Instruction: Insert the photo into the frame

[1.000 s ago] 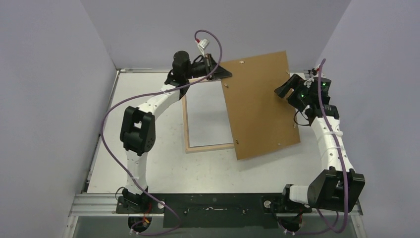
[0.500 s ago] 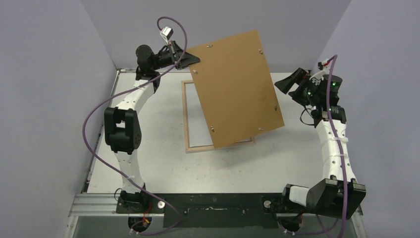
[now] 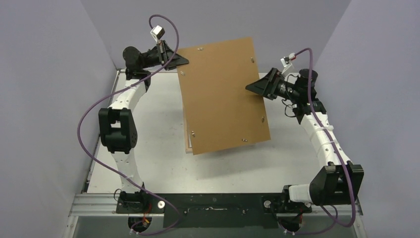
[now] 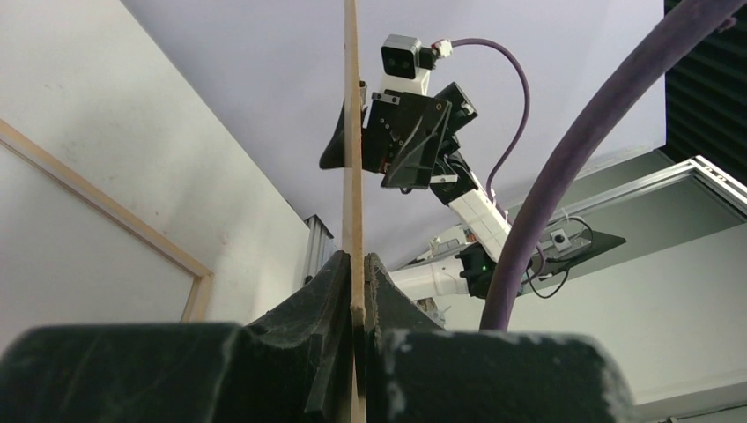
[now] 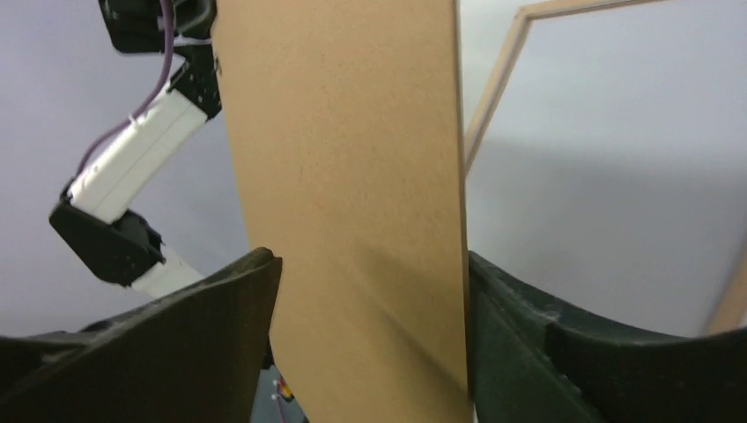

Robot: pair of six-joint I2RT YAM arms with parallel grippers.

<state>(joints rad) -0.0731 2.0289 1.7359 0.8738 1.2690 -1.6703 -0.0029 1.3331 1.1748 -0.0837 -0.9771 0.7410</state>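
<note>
A plain brown backing board (image 3: 223, 94) hangs tilted above the table. My left gripper (image 3: 182, 62) is shut on its far left corner, and the left wrist view shows the board edge-on (image 4: 352, 132), pinched between the jaws of that gripper (image 4: 354, 260). My right gripper (image 3: 255, 85) is open at the board's right edge, and the board (image 5: 352, 176) lies between its spread fingers (image 5: 370, 264). The frame (image 3: 187, 147) lies flat on the table under the board, pale wood side up, with only slivers showing (image 5: 493, 97). The photo is out of view.
Grey walls close in the white table (image 3: 148, 158) on three sides. A metal rail (image 3: 99, 203) carrying both arm bases runs along the near edge. Purple cables (image 3: 91, 114) loop beside each arm.
My left arm has raised the board higher, over the frame, and swung it leftward and more upright. My right gripper has moved left onto the board's right edge.
</note>
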